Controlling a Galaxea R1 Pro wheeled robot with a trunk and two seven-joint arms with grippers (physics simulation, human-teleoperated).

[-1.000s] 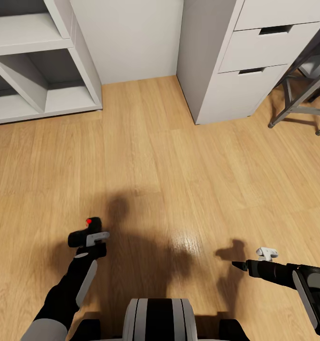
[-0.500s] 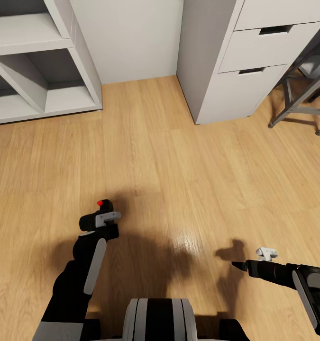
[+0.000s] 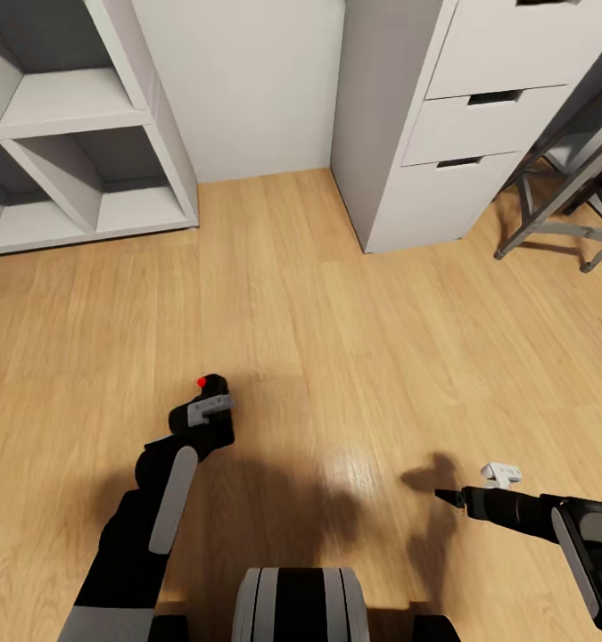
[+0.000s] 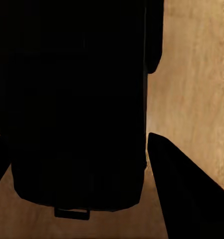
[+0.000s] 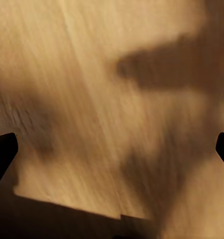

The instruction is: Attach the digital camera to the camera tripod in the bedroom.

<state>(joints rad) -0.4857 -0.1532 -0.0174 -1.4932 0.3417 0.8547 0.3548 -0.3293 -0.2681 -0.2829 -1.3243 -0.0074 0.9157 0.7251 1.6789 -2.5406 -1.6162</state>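
Note:
The digital camera (image 3: 213, 389), a small black body with a red dot on top, is held over the wood floor, left of the head view's middle. My left gripper (image 3: 208, 412) is shut on it. The left wrist view has the camera's dark body (image 4: 77, 99) between the two black fingers (image 4: 184, 194). My right gripper (image 3: 449, 496) hangs low on the right above the floor. In the right wrist view its fingertips (image 5: 1, 152) stand far apart with only floor between them. The camera tripod is out of view.
A white open shelf unit (image 3: 86, 169) stands at the back left. A white drawer unit (image 3: 443, 152) stands at the back right, with a pale wall (image 3: 247, 80) between them. Grey furniture legs (image 3: 550, 223) stand at the far right. Light wood floor (image 3: 336, 339) lies ahead.
My left arm has carried the camera forward and to the right. The whole head view has shifted a little, so the camera moved. The right arm has kept its place.

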